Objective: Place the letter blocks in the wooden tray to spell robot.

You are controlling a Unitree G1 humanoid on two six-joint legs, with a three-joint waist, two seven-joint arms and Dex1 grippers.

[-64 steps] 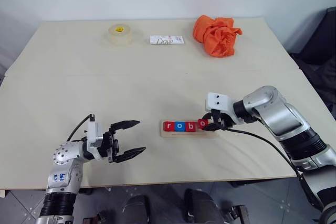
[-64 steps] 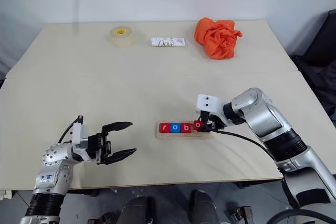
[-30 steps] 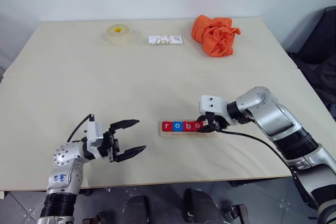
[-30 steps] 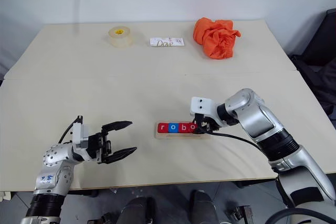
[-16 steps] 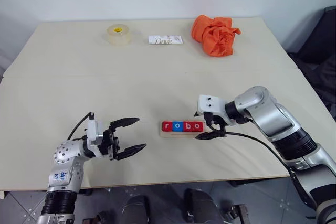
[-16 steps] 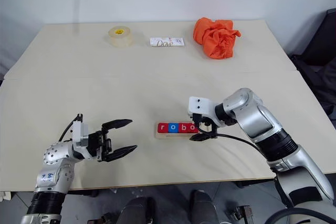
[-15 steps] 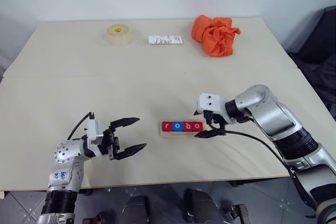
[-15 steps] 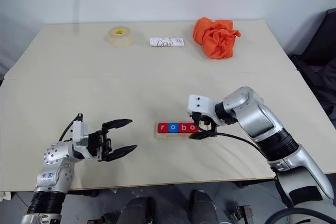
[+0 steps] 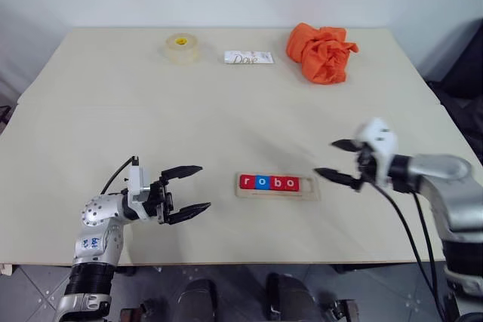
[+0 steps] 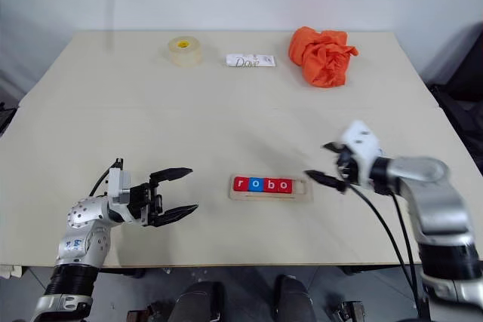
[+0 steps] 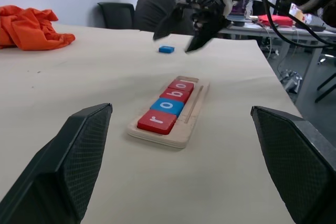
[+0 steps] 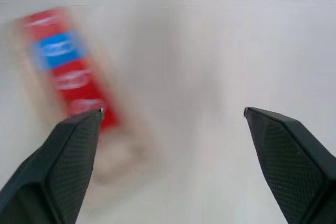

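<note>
The wooden tray (image 9: 276, 185) holds four letter blocks (image 9: 269, 182), r-o-b-o, with its right end slot empty. Your right gripper (image 9: 342, 162) hangs wide and empty just right of the tray. Fetch the blue block (image 11: 166, 49) beyond the tray's right end, and seat it flush against the last o.

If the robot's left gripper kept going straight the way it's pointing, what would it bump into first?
Probably the wooden tray, at the end where the red r block sits. The open left gripper points across the table at it, with bare tabletop between. Its height over the table is unclear, so it might pass above.
</note>
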